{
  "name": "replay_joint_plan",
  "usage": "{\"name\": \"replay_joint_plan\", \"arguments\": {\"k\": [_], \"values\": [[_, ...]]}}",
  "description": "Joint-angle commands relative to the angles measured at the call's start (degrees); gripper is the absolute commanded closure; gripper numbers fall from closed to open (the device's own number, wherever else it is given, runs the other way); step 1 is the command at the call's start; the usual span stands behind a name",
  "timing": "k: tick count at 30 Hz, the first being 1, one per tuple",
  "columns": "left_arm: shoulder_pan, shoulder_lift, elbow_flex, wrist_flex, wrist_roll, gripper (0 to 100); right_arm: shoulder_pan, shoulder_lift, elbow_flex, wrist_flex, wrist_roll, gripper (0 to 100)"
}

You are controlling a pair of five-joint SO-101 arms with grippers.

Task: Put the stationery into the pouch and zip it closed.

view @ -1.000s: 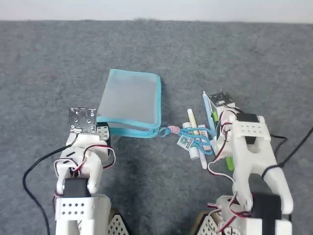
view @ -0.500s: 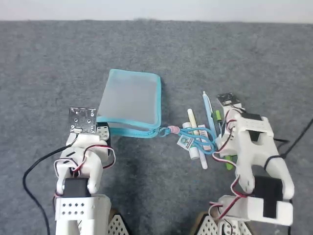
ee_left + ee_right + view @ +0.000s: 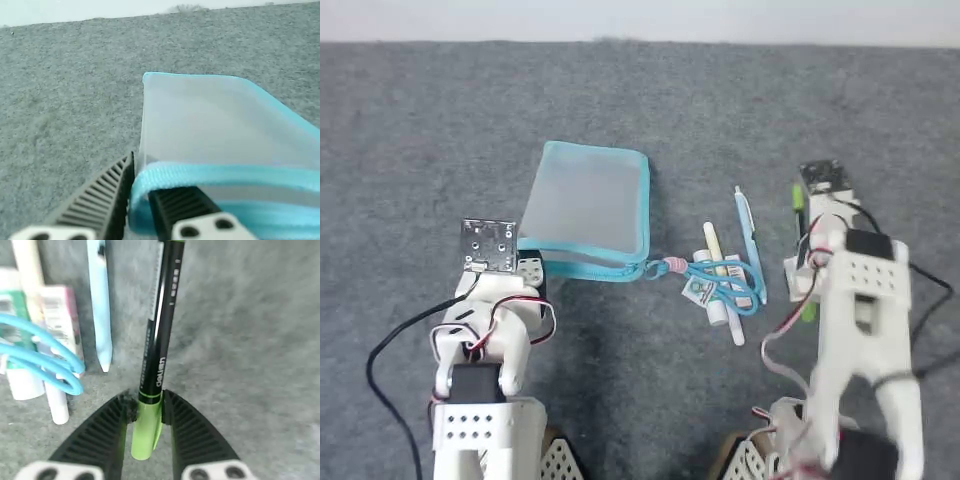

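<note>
My left fingers (image 3: 112, 190) are pinched shut on the teal edge of the pouch (image 3: 210, 125), at its near corner. The pouch is translucent and its far part rests on the grey surface (image 3: 440, 120), with its opening side held up toward me. My right fingers (image 3: 107, 435) are narrowed onto the green end of a black-and-green pen (image 3: 161, 325), whose barrel points away from me; I cannot tell whether it is resting on the surface or lifted. Just beside it lies a light blue pen (image 3: 99, 295), and past that a pink-labelled eraser (image 3: 56, 315) and a cream stick (image 3: 714, 245). A blue cord (image 3: 725, 280) loops across them, running back to the pouch's corner
</note>
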Motion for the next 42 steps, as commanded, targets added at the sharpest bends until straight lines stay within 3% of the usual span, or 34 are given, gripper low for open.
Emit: {"name": "replay_joint_plan", "arguments": {"k": [1, 4, 11, 19, 23, 31, 36, 42], "values": [[0.09, -1.05, -1.1, -2.55, 0.79, 99, -4.0, -8.66, -4.22, 5.05, -0.35, 99.2], [0.09, -1.05, -1.1, -2.55, 0.79, 99, -9.54, -9.01, -6.77, 9.36, 0.44, 99.2], [-0.44, -1.05, -1.27, -3.34, 1.32, 99, -27.82, -9.71, -9.93, 21.76, 10.02, 99.2], [-0.26, -0.62, -0.92, -7.3, 2.11, 99, -38.11, -18.15, -9.85, 29.93, 16.7, 99.2], [0.09, -0.62, -0.92, -7.3, 2.02, 99, -44.26, -20.88, -10.11, 32.31, 14.42, 99.2], [4.13, -0.62, -0.92, -5.45, 2.02, 99, -45.93, -13.76, -13.19, 28.26, 8.97, 99.2], [6.07, -0.62, -0.92, -4.75, 2.02, 99, -43.82, -1.36, -25.76, 29.41, 3.87, 99.2], [6.42, -0.7, -0.4, -4.84, 1.93, 99, -42.86, 14.9, -38.24, 33.8, 3.25, 99.2]]}}
